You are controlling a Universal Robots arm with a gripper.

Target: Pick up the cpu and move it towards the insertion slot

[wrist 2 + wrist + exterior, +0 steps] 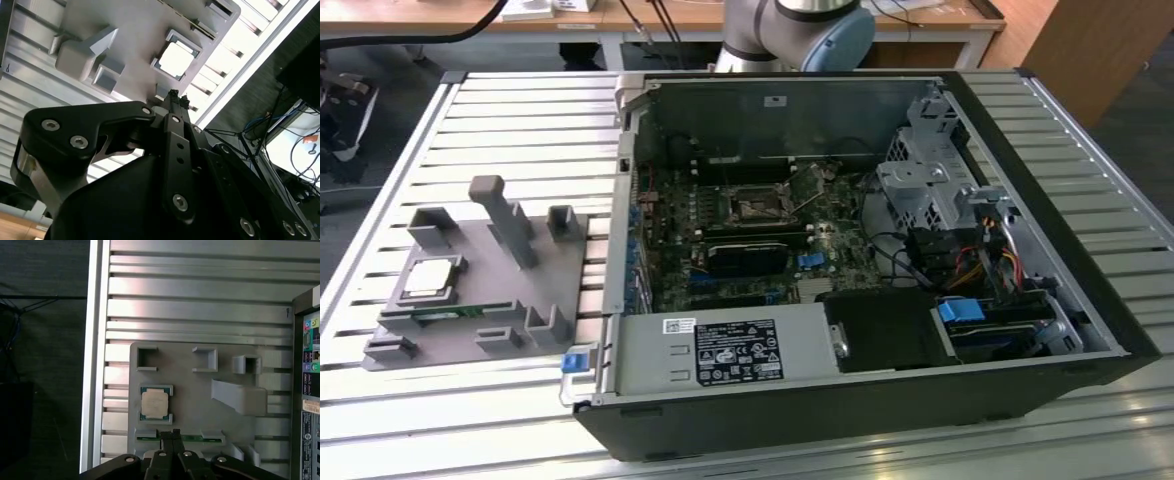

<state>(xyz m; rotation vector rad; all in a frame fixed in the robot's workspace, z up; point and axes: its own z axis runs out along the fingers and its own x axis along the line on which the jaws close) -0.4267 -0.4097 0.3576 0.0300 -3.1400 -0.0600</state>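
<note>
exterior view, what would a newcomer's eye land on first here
The open computer case on the exterior view's right dominates, with the shiny square socket on its board. On the exterior view's left a grey tray holds the silvery chip, not yet picked up. In the first wrist view the black claw aims at that tray, its tip still well above the chip.

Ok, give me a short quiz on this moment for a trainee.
1. True or false: the pincer already holds the chip.
2. The chip lies: A) on the grey tray; B) in the socket; C) on the floor.
3. Which is nearer the pincer, chip or socket?
Key: 1 false; 2 A; 3 chip.
</note>
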